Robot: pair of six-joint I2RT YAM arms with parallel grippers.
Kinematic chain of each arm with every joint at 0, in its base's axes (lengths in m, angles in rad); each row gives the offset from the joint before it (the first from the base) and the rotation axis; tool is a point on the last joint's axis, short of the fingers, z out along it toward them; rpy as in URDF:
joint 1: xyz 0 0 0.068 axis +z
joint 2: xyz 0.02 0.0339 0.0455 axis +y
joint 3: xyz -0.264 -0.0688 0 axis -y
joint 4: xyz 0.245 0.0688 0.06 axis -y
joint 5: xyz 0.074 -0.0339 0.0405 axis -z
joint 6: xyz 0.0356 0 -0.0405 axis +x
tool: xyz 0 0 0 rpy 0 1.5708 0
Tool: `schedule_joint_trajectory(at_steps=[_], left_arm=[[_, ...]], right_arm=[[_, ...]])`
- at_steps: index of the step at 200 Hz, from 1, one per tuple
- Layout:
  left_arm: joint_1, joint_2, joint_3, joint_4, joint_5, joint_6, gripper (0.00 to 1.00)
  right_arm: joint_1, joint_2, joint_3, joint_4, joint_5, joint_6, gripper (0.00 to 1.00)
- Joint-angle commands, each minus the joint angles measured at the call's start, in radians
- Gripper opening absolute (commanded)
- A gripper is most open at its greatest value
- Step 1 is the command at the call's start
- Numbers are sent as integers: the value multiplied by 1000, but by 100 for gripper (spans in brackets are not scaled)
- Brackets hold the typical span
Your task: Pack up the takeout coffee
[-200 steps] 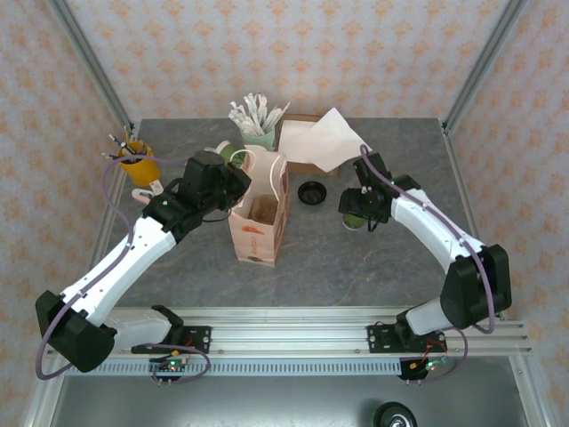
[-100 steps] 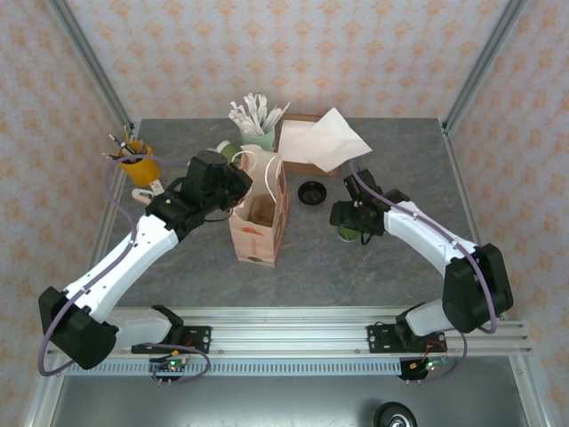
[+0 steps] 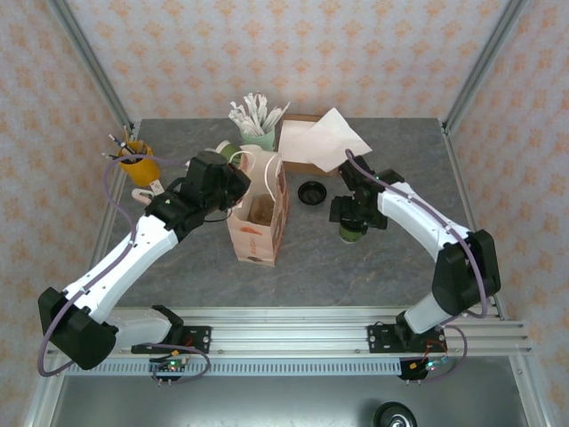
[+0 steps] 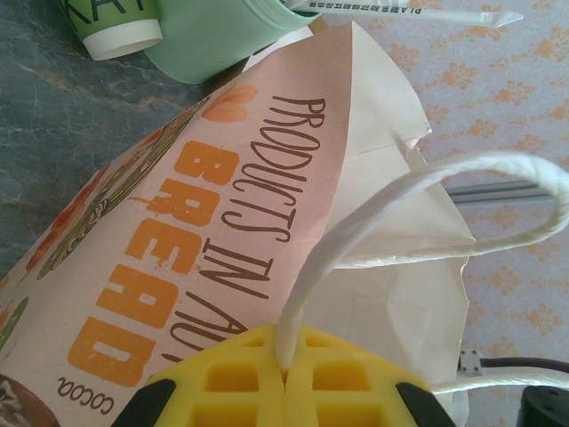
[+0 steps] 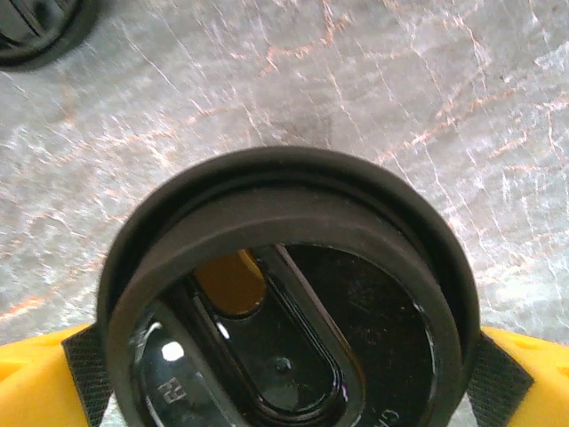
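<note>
Grey table (image 3: 391, 267): takeout coffee (image 5: 284, 302) upright, lid up, axis vertical, right of bread bag (image 3: 258, 227). My right gripper (image 5: 289, 378) spread wider than before, straddling it; left gripper (image 4: 286, 391) clamps bag handle (image 4: 427, 178).

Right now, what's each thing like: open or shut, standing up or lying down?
paper bag, standing, top open.
bag handle, pinched by the left end effector.
left end effector, shut on the bag handle.
takeout coffee, upright, black lid on.
right end effector, straddling the takeout coffee; squeezing or not, can't tell.
loose lid, lying flat, on no cup.
pale green cup, upright, stuffed with wrapped sticks.
</note>
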Motion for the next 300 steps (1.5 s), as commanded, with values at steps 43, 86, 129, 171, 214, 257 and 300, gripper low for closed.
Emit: schedule_joint_trajectory(at_steps=[43,86,129,171,214,257,300], left_arm=[[-6,-41,0,-54,-70,16,0],[-5,-48,-9,-50,-64,12,0],[-6,-40,-12,-43,-47,8,0],[-4,-39,-7,-45,-54,11,0],[-6,-27,2,-46,-51,16,0],[-7,-13,5,-2,10,8,0],[-60,-13,18,81,9,-1,0]], right_arm=[[-7,78,76,-116,25,-57,99],[-30,108,94,-99,-4,-74,100],[-36,133,114,-86,-13,-90,100],[-36,131,107,-82,-24,-86,98],[-39,127,113,-97,-19,-88,88],[-39,119,142,-152,-43,-91,75],[-26,65,260,-289,-41,-29,70]])
